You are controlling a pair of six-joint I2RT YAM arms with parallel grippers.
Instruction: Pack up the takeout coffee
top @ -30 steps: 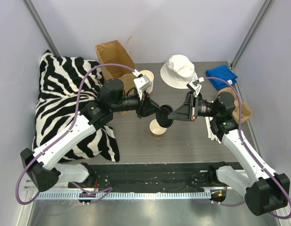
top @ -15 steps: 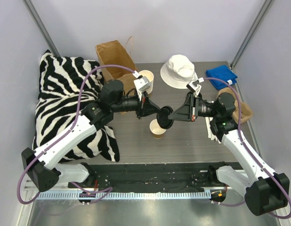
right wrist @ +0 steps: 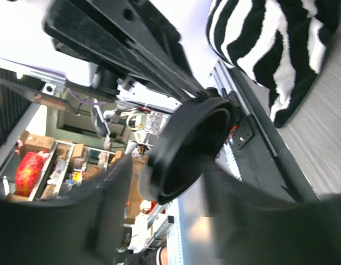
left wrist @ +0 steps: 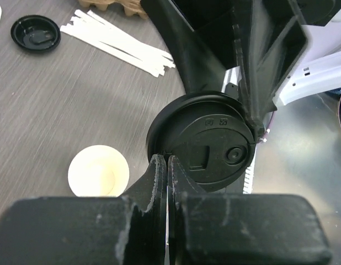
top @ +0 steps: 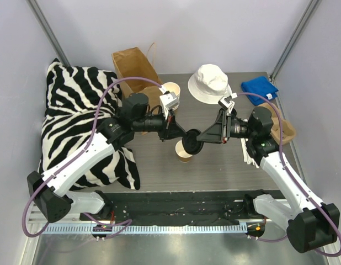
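- Black left gripper (left wrist: 166, 162) is clenched on the rim of the black lid (left wrist: 206, 144). The fingertips are pressed nearly together with the lid edge pinched between them. The lid is held up off the table, its top facing the left wrist camera.
- Right gripper (top: 200, 136) has its jaws parted on either side of the same lid. One finger (left wrist: 259, 83) sits at the rim, but contact is not clear. The right wrist view blurs both fingers.
- Paper cup (top: 184, 150) stands upright on the table, lidless, just below the held lid. The left wrist view shows only its open mouth.
- Farther out: a second lid (left wrist: 35, 33) lying flat, white strips (left wrist: 121, 47) nearby, and a pulp tray (left wrist: 118, 4) cut off at the frame edge.
- Far side: cup stack (top: 171, 90) partly behind the left wrist, white hat (top: 211, 83), paper bag (top: 134, 66), blue cloth (top: 260, 88), zebra pillow (top: 76, 110).
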